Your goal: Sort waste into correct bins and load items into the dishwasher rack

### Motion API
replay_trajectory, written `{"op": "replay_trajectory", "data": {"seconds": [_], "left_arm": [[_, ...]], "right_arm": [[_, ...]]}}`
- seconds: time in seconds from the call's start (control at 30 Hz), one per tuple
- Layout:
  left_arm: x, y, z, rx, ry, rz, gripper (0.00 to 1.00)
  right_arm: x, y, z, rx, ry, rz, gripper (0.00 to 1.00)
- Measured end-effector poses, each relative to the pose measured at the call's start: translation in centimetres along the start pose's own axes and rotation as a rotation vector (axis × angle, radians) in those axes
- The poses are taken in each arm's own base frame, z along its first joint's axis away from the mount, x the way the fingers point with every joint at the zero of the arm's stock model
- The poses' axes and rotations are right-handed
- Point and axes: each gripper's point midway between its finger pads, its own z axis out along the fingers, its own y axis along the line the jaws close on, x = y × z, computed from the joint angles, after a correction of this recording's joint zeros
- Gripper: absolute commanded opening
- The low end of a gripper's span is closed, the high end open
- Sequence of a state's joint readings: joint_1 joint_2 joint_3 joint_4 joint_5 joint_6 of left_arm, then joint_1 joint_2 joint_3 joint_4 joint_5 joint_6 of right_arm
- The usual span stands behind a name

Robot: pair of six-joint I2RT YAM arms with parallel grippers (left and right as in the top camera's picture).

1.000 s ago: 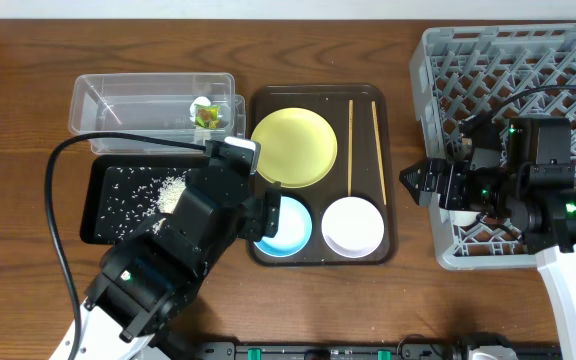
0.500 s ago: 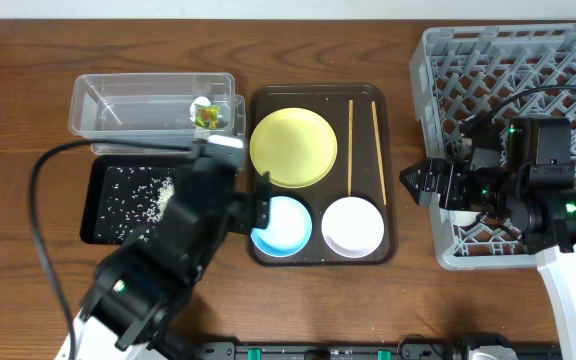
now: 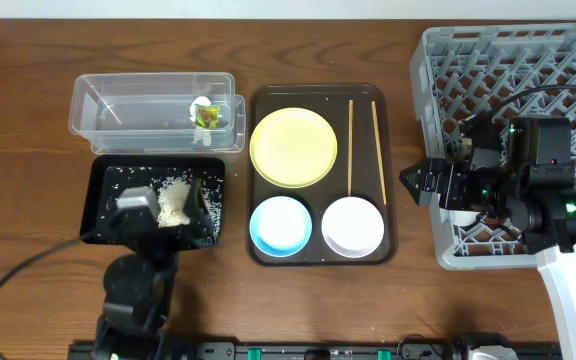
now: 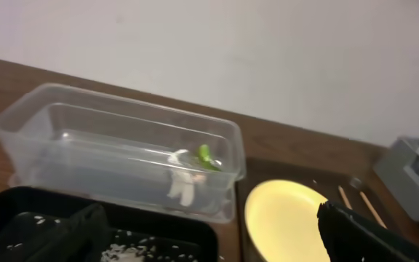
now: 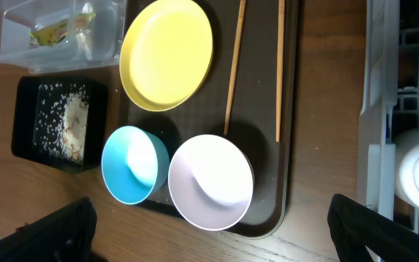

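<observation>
Overhead, a brown wood-grain desk (image 3: pixel 28 60) fills the frame, with a pale strip beyond its far edge. At 10 o'clock stands the clear tub (image 3: pixel 118 100); the green-yellow wrapper (image 3: pixel 208 118) and the white paper scrap (image 3: pixel 201 103) lie together in its right end. Just beside it, toward 8 o'clock, sits the black tray (image 3: pixel 94 200), with rice scraps (image 3: pixel 175 200) heaped near its middle and scattered around.

At the centre lies the brown serving tray (image 3: pixel 393 200). On it the yellow plate (image 3: pixel 293 147) takes the 11 o'clock corner, the two chopsticks (image 3: pixel 350 145) lie side by side along the 2 o'clock side, the light-blue bowl (image 3: pixel 282 225) is at 7 o'clock and the white bowl (image 3: pixel 353 227) at 5 o'clock, both upright.

The grey dishwasher rack (image 3: pixel 528 60) stands at 3 o'clock of the desk. The right arm (image 3: pixel 528 190) hangs over the rack's near left corner; in the right wrist view the right jaws are spread wide above the serving tray. The left arm (image 3: pixel 138 285) stands at 7 o'clock, its head over the black tray's near edge; in the left wrist view the left jaws are also spread wide, and a plain pale wall (image 4: pixel 268 58) rises behind the desk.
</observation>
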State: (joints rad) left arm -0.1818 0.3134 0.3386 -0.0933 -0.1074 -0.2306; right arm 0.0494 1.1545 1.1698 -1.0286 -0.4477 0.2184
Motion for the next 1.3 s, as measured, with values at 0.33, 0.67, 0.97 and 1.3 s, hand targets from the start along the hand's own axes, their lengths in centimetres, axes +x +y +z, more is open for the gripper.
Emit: {"op": "replay_trajectory", "data": {"seconds": [0.33,0.67,0.97,1.3], "left_arm": [[1.8,4.0,-1.3,-0.090,-0.128,-0.030,0.95],[5.7,5.4,-0.1,-0.104,-0.073,-0.057,0.95],[5.8,5.2,-0.1,-0.095,-0.073,-0.086,0.95],[5.8,5.2,-0.1,-0.092,-0.072,-0.087,0.95]], "right_arm": [[0.0,0.0,0.0,0.000,0.000,0.000,0.99],[0.0,0.0,0.0,0.000,0.000,0.000,0.99],[0.0,0.0,0.0,0.000,0.000,0.000,0.99],[0.0,0.0,0.0,0.000,0.000,0.000,0.99]]}}
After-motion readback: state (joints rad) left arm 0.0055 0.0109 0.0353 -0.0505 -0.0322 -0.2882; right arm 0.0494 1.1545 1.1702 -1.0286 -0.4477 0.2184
